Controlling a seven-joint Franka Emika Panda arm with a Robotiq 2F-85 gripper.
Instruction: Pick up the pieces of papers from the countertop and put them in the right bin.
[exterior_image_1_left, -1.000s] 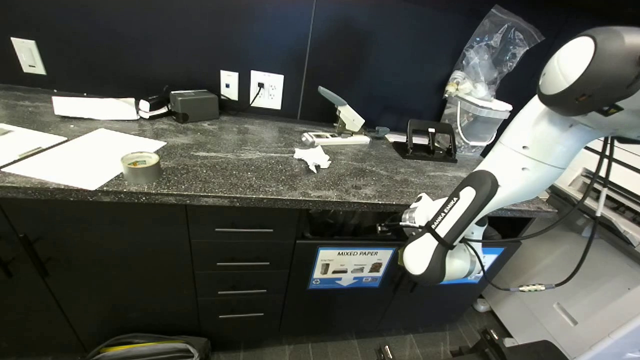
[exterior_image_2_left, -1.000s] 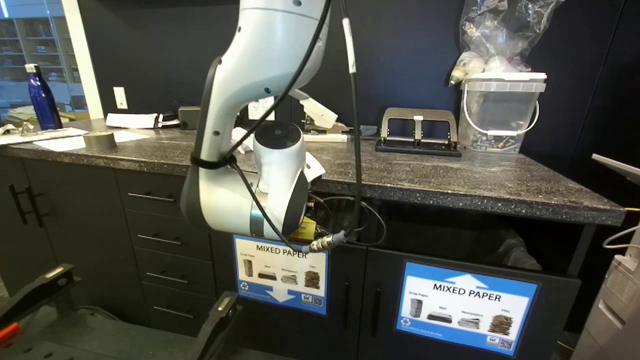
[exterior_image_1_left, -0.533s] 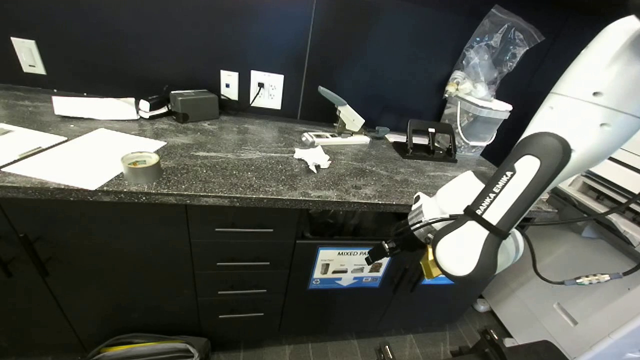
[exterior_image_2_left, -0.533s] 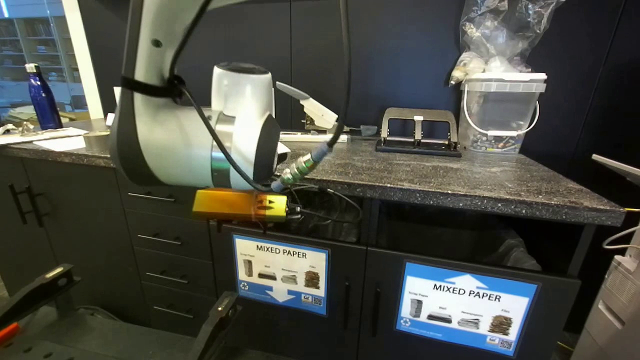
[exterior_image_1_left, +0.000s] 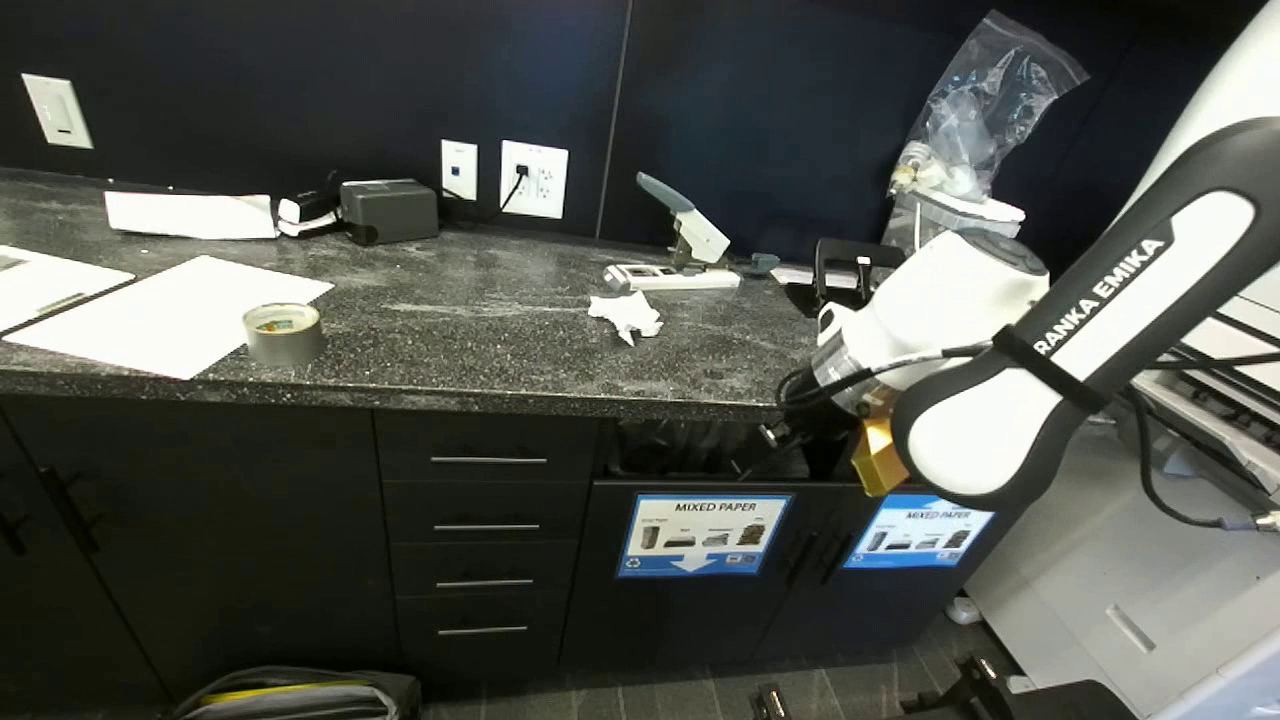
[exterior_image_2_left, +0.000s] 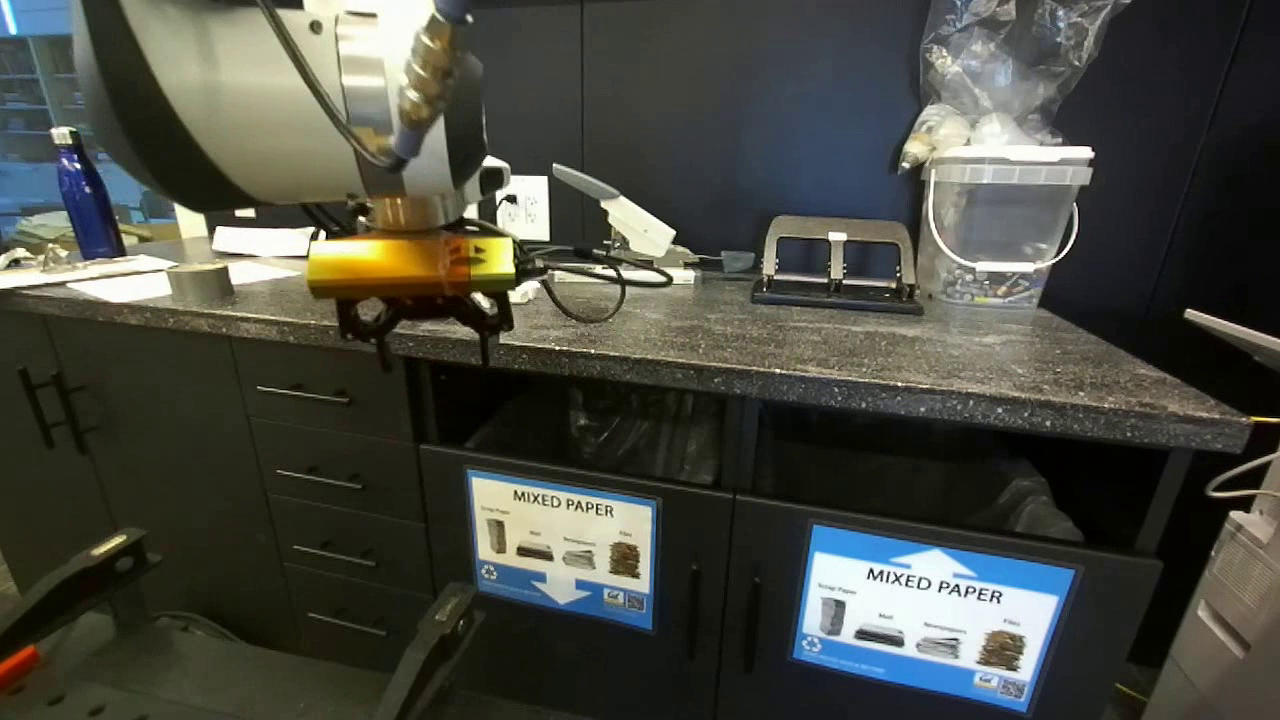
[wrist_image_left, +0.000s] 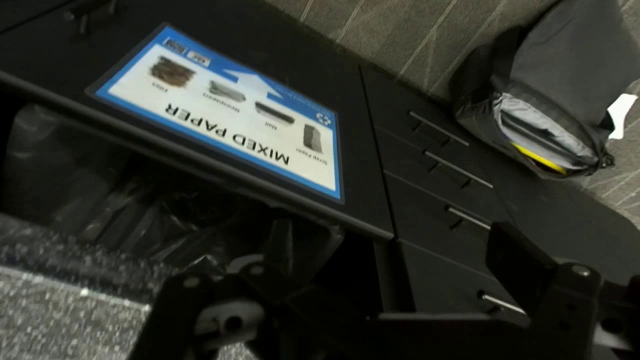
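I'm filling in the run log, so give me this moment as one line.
hand: open, empty | crumpled paper: on countertop, in front of stapler | task: paper not yet binned

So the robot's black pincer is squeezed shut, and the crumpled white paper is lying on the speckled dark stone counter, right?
Not quite: the robot's black two-fingered pincer is open, not shut; the wrist view shows its fingers standing apart. The crumpled white paper is indeed lying on the speckled dark stone counter, as an exterior view shows.
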